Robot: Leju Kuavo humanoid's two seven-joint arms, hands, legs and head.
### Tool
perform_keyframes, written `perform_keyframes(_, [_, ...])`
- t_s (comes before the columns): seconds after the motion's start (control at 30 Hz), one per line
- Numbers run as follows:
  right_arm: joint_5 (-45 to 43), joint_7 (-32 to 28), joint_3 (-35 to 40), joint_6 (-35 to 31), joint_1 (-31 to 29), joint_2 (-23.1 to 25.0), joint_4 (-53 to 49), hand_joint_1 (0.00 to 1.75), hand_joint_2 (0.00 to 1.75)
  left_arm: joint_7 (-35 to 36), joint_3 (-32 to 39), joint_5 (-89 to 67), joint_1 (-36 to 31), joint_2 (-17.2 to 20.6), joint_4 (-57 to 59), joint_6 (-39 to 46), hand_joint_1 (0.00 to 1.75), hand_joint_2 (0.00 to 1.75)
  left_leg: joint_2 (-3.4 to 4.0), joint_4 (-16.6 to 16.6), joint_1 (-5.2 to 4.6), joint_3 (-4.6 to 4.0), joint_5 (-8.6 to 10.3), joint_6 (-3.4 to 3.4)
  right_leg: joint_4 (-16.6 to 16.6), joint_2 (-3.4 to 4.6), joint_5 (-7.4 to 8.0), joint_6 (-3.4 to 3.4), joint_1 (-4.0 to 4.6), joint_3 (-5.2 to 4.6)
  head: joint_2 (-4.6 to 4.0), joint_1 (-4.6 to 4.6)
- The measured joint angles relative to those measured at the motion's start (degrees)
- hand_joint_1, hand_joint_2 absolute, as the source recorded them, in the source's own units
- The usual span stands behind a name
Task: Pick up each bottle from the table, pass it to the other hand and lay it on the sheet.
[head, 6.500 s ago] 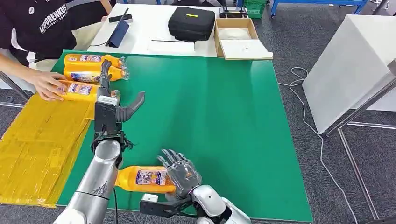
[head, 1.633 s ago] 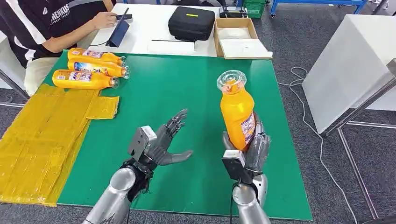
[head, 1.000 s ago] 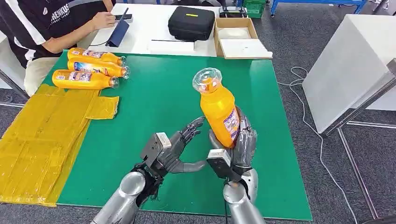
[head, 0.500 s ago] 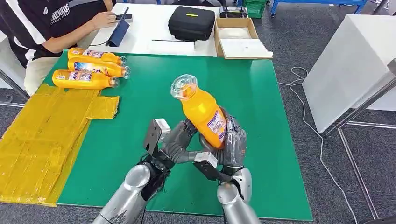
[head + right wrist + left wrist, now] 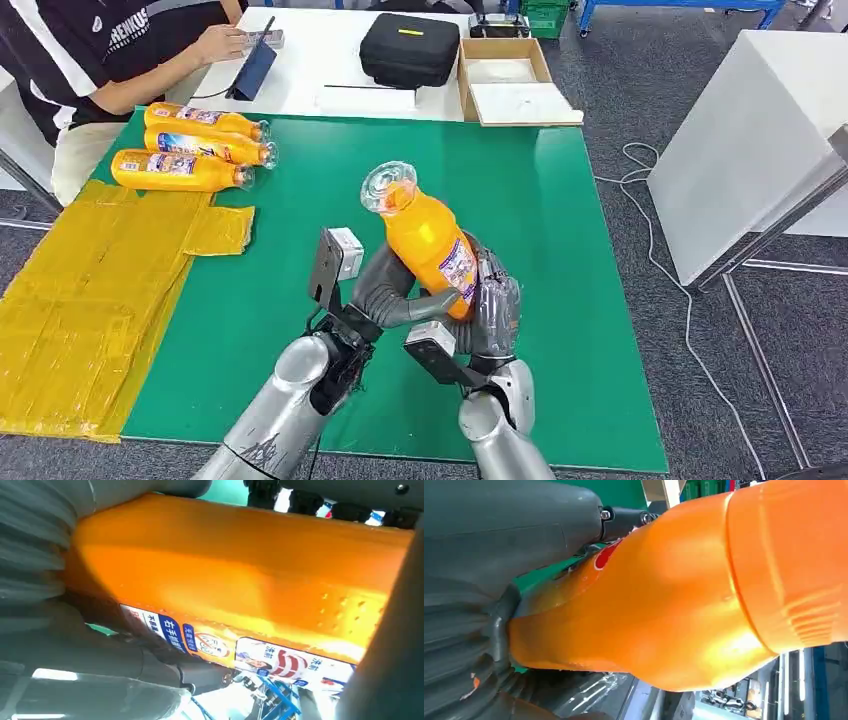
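Note:
An orange bottle (image 5: 425, 240) with a clear cap is held tilted above the middle of the green table (image 5: 580, 230), cap pointing up and to the left. My right hand (image 5: 492, 310) grips its lower body from the right. My left hand (image 5: 385, 288) is open against the same bottle from the left, thumb across the front under the label. Orange bottle body (image 5: 674, 605) lies against the palm in the left wrist view, and its label side (image 5: 240, 580) shows in the right wrist view. The yellow sheet (image 5: 90, 290) lies at the table's left.
Three more orange bottles (image 5: 180, 170) lie side by side at the far left corner, by the sheet's far edge. A seated person (image 5: 90, 50) is behind them. A black case (image 5: 410, 48) and a cardboard box (image 5: 505, 70) stand on the white table beyond.
My right hand has lifted the bottle and tilted it toward the left hand. The left hand has moved across to the bottle's lower body.

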Motion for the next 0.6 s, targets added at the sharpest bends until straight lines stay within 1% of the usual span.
perform_keyframes(0.27, [0.0, 0.2, 0.1, 0.0, 0.0, 0.0, 0.2, 1.75, 1.75, 0.2, 0.0, 0.3, -0.2, -0.2, 0.0, 0.3, 0.0, 1.75, 0.0, 0.0, 0.0, 0.0, 0.0, 0.0, 0.0, 0.0, 0.0, 0.0, 0.0, -0.01, 0.0, 0.0])
perform_keyframes(0.6, [-0.4, 1.6, 0.5, 0.0, 0.0, 0.0, 0.2, 1.75, 1.75, 1.4, -0.4, 2.2, -0.6, -1.2, 0.2, 0.2, 0.0, 1.75, 0.01, 0.0, -0.01, 0.0, 0.0, 0.0, 0.0, 0.0, 0.0, 0.01, 0.0, -0.02, 0.0, 0.0])
